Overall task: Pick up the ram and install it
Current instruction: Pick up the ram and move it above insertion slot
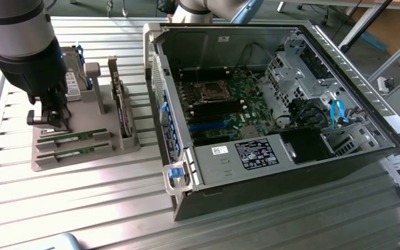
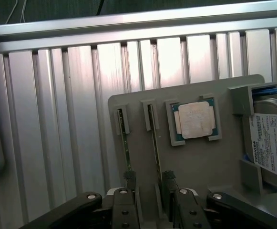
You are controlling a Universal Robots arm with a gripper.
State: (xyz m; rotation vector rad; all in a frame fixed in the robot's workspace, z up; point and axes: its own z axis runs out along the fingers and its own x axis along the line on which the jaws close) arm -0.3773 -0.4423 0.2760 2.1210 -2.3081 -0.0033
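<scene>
Through the wrist view we see the gripper (image 2: 149, 183), jaws apart, astride the ram (image 2: 153, 138). The exterior view adds an open computer case (image 1: 207, 44).

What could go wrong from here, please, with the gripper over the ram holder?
1. The open gripper straddles one ram stick, but one finger sits right by the neighbouring stick and might clip it.
2. The gripper looks near one end of the stick, so a grip there may let it tilt.
3. The hard drive lies close beside the arm and could be brushed.
</scene>
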